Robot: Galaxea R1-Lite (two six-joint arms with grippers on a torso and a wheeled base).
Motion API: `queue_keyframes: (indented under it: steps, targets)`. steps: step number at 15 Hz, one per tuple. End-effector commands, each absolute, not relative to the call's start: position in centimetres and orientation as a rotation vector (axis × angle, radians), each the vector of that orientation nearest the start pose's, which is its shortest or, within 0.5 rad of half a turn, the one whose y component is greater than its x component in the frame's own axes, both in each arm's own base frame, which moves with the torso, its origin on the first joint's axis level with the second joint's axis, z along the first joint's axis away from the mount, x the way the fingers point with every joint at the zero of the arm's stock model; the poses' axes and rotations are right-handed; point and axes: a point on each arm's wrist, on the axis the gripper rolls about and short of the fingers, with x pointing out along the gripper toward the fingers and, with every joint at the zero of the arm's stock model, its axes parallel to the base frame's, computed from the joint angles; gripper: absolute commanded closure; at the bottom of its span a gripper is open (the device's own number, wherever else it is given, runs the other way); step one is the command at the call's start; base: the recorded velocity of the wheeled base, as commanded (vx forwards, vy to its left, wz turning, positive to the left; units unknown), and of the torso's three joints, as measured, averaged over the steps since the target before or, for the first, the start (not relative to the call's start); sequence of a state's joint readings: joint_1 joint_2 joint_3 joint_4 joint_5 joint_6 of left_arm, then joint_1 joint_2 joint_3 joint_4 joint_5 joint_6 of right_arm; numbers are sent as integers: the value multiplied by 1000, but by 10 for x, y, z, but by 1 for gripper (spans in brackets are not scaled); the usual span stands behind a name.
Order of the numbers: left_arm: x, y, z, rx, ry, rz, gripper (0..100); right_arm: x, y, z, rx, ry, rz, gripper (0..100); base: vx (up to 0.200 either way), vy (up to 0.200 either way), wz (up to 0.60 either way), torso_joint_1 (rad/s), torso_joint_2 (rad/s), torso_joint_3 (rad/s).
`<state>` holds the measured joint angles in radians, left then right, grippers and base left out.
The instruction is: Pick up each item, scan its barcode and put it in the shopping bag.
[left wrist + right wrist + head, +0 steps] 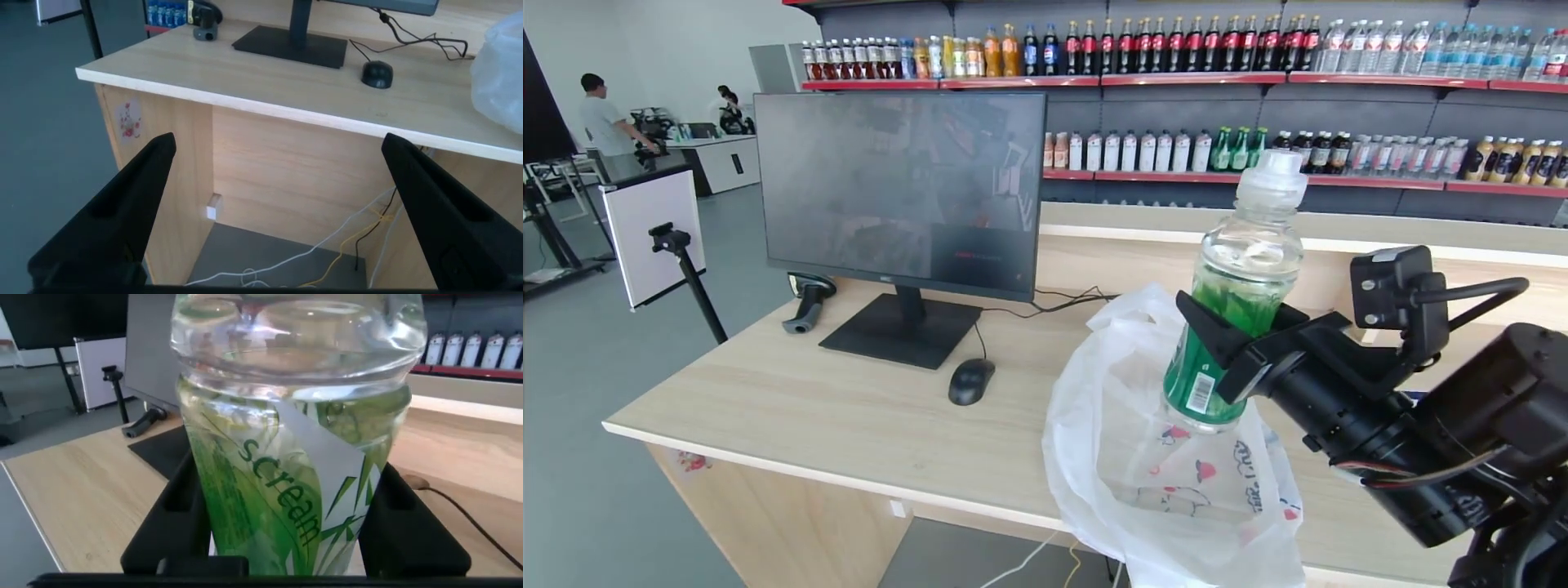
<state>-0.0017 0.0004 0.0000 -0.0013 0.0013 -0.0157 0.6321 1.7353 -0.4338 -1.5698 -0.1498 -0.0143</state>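
r pincer [1232, 347] holds bottle [1237, 302] over bag [1168, 482]

the right arm [1421, 441] comes in from the robot's right, wrist raised, its end effector [1232, 328] clamped on the lower half of a near-upright green-labelled bottle [1245, 269]. the left end effector [278, 163] sits low, its two black fingers [122, 212] spread wide apart, gripping nothing.
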Motion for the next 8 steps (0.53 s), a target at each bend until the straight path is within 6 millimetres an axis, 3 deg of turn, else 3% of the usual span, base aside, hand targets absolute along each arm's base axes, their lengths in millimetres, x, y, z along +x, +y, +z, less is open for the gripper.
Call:
queue_keyframes:
  steps: [1, 2, 8]
  targets:
    - [-23, 0, 76, -15, -2, 0, 0, 226, 166, 158, 68, -198, 494, 100, 0, 0, 0, 0, 0, 0]
    - [-23, 0, 76, -17, -2, 0, 0, 231, 173, 147, 56, -166, 502, 100, 0, 0, 0, 0, 0, 0]
    - [-23, 0, 76, -18, -2, 0, 0, 256, 197, 129, 79, -136, 517, 100, 0, 0, 0, 0, 0, 0]
